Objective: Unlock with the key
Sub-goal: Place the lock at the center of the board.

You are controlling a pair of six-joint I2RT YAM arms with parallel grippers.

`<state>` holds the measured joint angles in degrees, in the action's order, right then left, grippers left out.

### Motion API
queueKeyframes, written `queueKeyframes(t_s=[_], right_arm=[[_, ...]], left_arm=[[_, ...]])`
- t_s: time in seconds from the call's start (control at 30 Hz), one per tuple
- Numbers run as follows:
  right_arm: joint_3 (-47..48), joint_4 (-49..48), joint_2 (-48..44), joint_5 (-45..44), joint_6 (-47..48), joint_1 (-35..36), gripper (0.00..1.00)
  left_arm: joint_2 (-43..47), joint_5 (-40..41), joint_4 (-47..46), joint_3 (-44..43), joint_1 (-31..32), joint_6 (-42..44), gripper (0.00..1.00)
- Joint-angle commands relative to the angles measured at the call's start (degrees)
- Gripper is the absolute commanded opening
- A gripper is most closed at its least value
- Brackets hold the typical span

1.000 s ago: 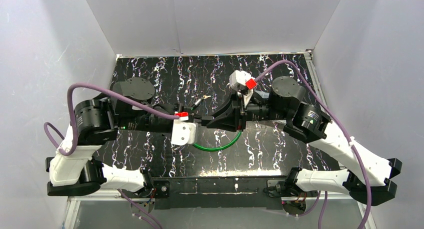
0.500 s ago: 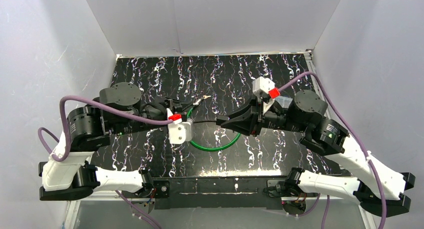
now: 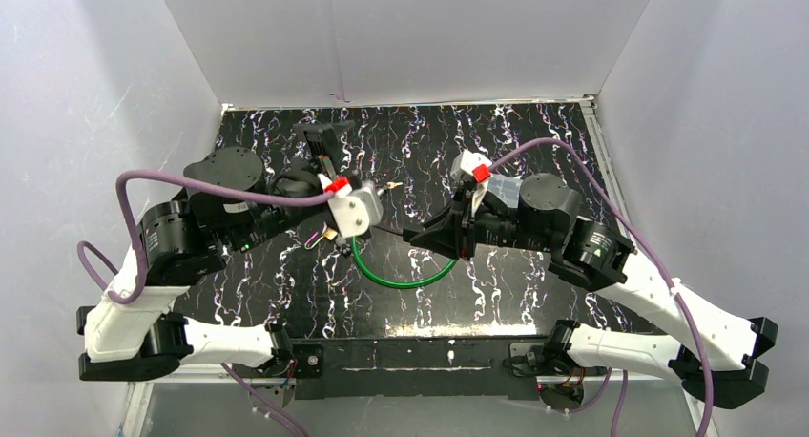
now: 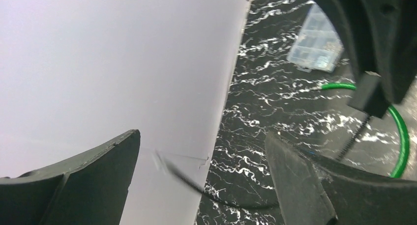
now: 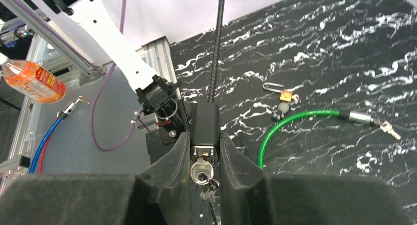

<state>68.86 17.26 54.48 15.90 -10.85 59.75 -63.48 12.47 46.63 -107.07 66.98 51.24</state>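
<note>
My right gripper is shut on the black lock body. A silver key sits in the body's keyhole between the fingers, with a ring and a second key hanging from it. From above, the right gripper hovers over the middle of the table, above the green cable loop. The cable's metal end lies on the table beside a loose key. My left gripper points toward the back wall, away from the lock. In its wrist view the left gripper is open and holds nothing.
A small padlock lies near the green cable. A clear plastic box sits on the marbled black table by the right arm. White walls enclose the back and sides. An orange bottle stands beyond the table's near edge.
The left gripper has opened and swung up toward the back wall, away from the lock. The right gripper moved slightly left, still gripping the lock body.
</note>
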Motion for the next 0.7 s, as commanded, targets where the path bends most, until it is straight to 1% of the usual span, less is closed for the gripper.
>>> queueKeyframes(t_s=[0.0,0.07,0.17,0.23,0.3,0.4,0.47,0.57,0.67], right_arm=[[-1.5,-0.4,-1.5,-3.7,-2.4,0.0,0.01],[-2.5,0.9,-1.6,-5.2,-2.9,-0.1,0.01],[-3.3,4.3,-0.2,-7.7,-4.6,-0.6,0.01],[-5.0,4.5,0.3,-8.3,-6.3,-1.2,0.01],[-7.6,2.2,0.0,-9.0,-8.1,-1.5,0.01],[-10.6,0.7,0.3,-9.9,-9.9,-2.3,0.01],[-12.4,-0.5,0.4,-9.5,-11.1,-3.1,0.01],[-14.7,-1.8,0.6,-9.5,-12.6,-3.9,0.01],[-17.8,-3.9,0.5,-9.0,-15.4,-5.0,0.01]], left_arm=[[-1.9,7.9,-4.0,-5.6,-0.7,-5.2,0.98],[-3.9,8.2,0.4,-8.9,-3.3,-9.6,0.98],[-6.0,4.0,7.8,-11.3,-8.3,-14.1,0.98],[-6.6,2.4,8.8,-10.4,-11.5,-16.8,0.98],[-6.9,0.7,8.3,-8.8,-15.3,-19.8,0.98],[-9.2,-1.5,11.6,-9.2,-20.6,-23.5,0.98],[-9.7,-2.8,12.5,-7.9,-24.2,-25.0,0.98],[-10.4,-3.8,13.6,-5.9,-28.1,-27.2,0.98],[-11.8,-6.8,17.2,-5.0,-32.4,-30.4,0.98]])
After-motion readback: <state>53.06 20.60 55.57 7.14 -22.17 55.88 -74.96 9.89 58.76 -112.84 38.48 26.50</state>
